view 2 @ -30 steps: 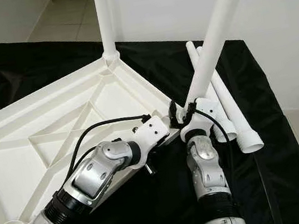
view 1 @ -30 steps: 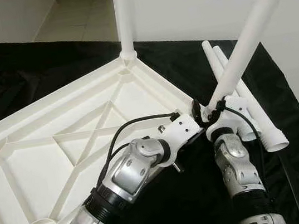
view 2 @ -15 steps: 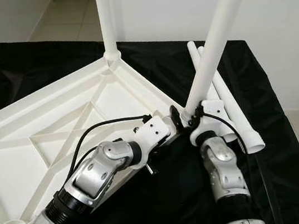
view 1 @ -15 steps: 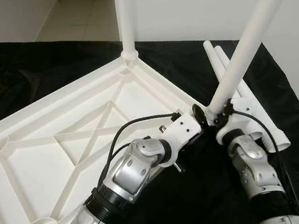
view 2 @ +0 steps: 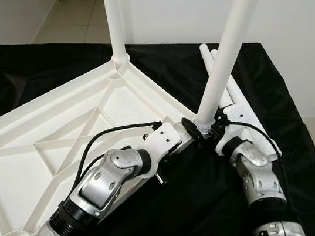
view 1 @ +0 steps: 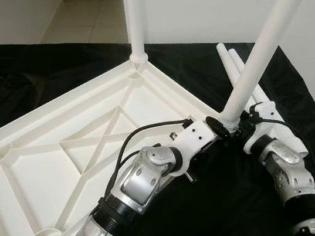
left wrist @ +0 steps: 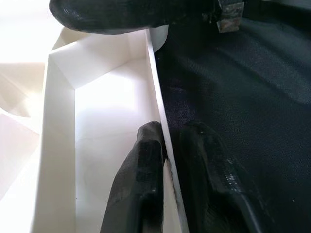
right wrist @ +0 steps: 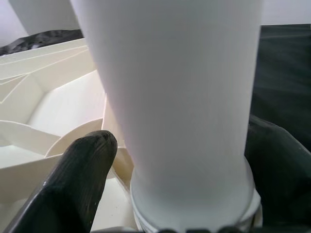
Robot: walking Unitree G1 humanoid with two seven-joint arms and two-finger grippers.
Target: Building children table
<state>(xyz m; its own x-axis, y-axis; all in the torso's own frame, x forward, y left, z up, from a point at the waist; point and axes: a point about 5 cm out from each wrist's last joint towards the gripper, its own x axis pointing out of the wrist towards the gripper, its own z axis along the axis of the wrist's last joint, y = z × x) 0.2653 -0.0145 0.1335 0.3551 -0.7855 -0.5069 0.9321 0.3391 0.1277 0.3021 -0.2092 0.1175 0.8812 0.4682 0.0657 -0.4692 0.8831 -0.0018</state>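
A white plastic tabletop (view 1: 63, 162) is laid upside down on a black cloth (view 1: 218, 210), its ribbed underside facing up. 1 white leg (view 1: 132, 15) is seated upright in the far corner socket of the tabletop. At the near right corner, the rim of the tabletop is pinched between the fingers of the left gripper (left wrist: 167, 160), 1 finger inside the rim and 1 outside. Just beside that corner, a second, tilted leg (view 1: 266, 48) has its lower end between the fingers of the right gripper (right wrist: 180, 189), which are open around the tube. Beyond this corner, 2 spare legs (view 1: 234, 68) are laid together on the cloth.
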